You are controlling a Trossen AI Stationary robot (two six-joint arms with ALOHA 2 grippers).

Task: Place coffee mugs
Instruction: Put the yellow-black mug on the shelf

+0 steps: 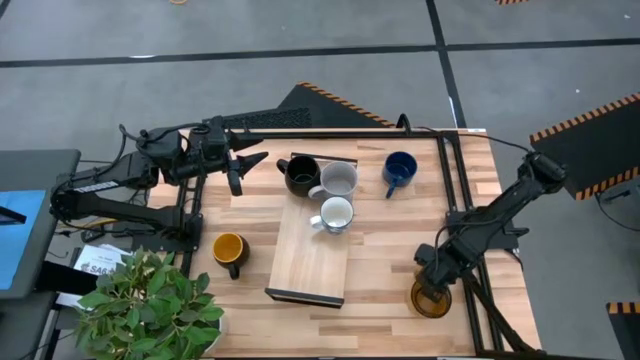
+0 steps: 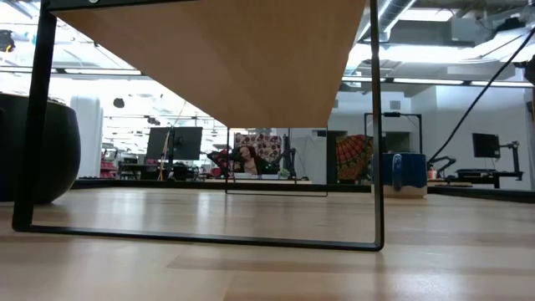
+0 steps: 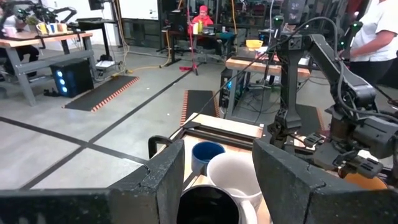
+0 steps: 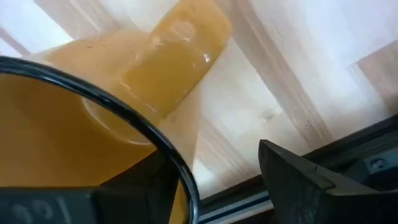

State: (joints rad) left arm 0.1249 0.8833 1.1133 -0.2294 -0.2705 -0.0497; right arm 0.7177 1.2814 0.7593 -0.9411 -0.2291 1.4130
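Two grippers are at work: the right gripper sits low over a yellow-orange mug at the table's near right corner, fingers spread around its rim, apparently mid-pickup; closing comes next. The left gripper, jaws apart, hovers beside the black mug on the wooden board.

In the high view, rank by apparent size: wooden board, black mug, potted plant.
1. Potted plant, the largest, partly cut off by the frame edge, so its full spread is unsure.
2. Wooden board.
3. Black mug, the smallest by far.
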